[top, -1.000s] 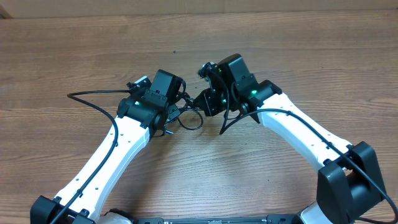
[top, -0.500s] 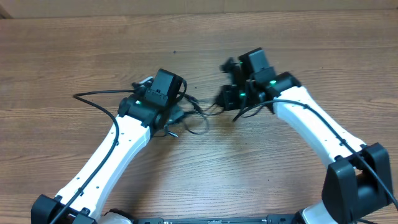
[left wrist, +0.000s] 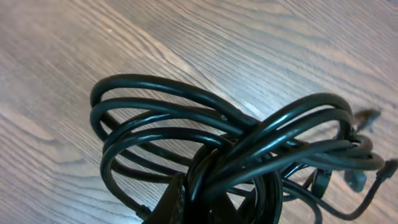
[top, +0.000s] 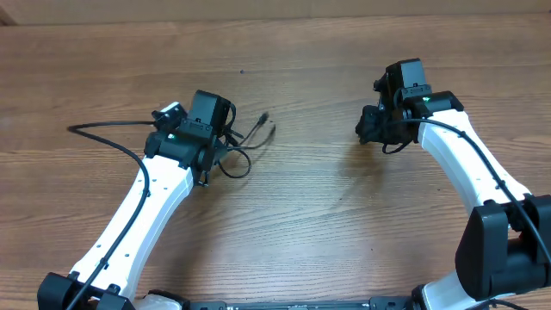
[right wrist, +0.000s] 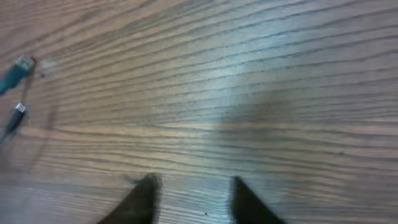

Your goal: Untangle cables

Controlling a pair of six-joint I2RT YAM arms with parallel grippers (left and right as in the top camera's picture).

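Note:
The cables [top: 235,165] are a small bundle of thin black cords beside my left gripper [top: 217,148], with two plug tips [top: 264,120] sticking out to the right. In the left wrist view the looped, knotted cables [left wrist: 217,134] fill the frame, and my left gripper [left wrist: 205,202] is shut on the knot at the bottom edge. My right gripper [top: 367,129] is far to the right of the bundle. It is open and empty over bare wood [right wrist: 194,196]. Two plug tips [right wrist: 18,68] show at the left edge of the right wrist view.
The wooden table [top: 310,224] carries both arms. A thicker black wire [top: 103,131] arcs out to the left of the left arm. A cardboard-coloured edge [top: 275,9] runs along the back of the table.
My right gripper has pulled away to the right, off the bundle, and is now empty. My left gripper has moved a little left, carrying the cables with it.

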